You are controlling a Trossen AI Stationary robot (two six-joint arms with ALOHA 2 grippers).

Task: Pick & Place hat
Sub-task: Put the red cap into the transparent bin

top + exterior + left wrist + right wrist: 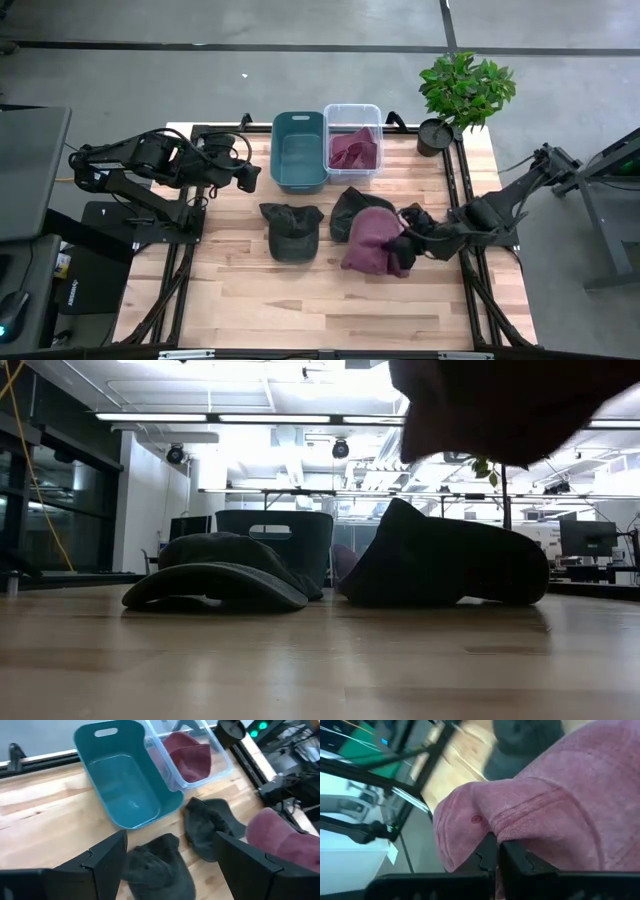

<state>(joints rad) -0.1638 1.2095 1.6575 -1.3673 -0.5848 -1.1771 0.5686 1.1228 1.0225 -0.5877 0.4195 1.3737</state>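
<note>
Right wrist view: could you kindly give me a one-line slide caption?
Right hand shut on the maroon hat, pinching its fabric above the wooden table.

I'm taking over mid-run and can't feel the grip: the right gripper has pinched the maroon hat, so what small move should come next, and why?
Probably carry it toward the clear bin. The right gripper is shut on the maroon hat, and the low view shows that hat already hanging clear above the table. The clear bin holds another maroon hat, while the teal bin looks empty. The left gripper waits open near the bins.
</note>
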